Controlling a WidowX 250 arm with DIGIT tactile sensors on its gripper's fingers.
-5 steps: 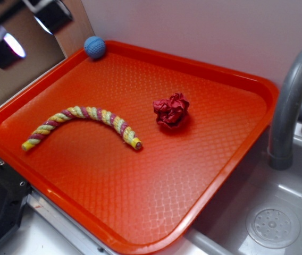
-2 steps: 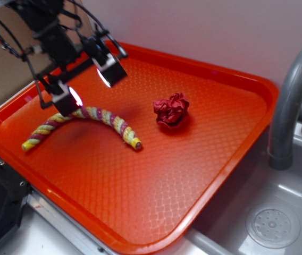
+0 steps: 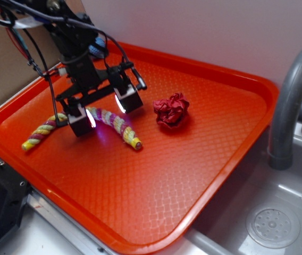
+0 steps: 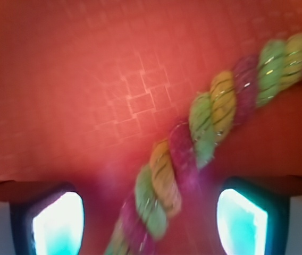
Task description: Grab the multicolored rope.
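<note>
Exterior view: the black gripper (image 3: 105,109) hangs with its jaws spread apart, one on each side of the multicolored rope (image 3: 116,124), a short thick twisted cord of yellow, pale green and maroon-pink strands. The rope lies curved on the left half of the orange textured plastic tray (image 3: 193,175), its middle directly between the jaws. A second ago the arm was barely in the picture at the far left; a moment later it was above the rope's left part, and now it sits lower and further right, over the rope's arch. That suggests the approach is nearly done and closing is the step ahead. In the wrist view the rope (image 4: 193,138) runs diagonally between the two lit pads (image 4: 60,223), apart from both.

To the right of the gripper lies a dark red crumpled wad (image 3: 171,110), well apart from the rope. Beyond the tray's right edge stand a grey curved faucet (image 3: 292,95) and a grey sink (image 3: 278,223). The arm covers part of the rope's middle. Whether the jaw tips touch the tray cannot be told. The wrist view is blurred and cuts off both rope ends.
</note>
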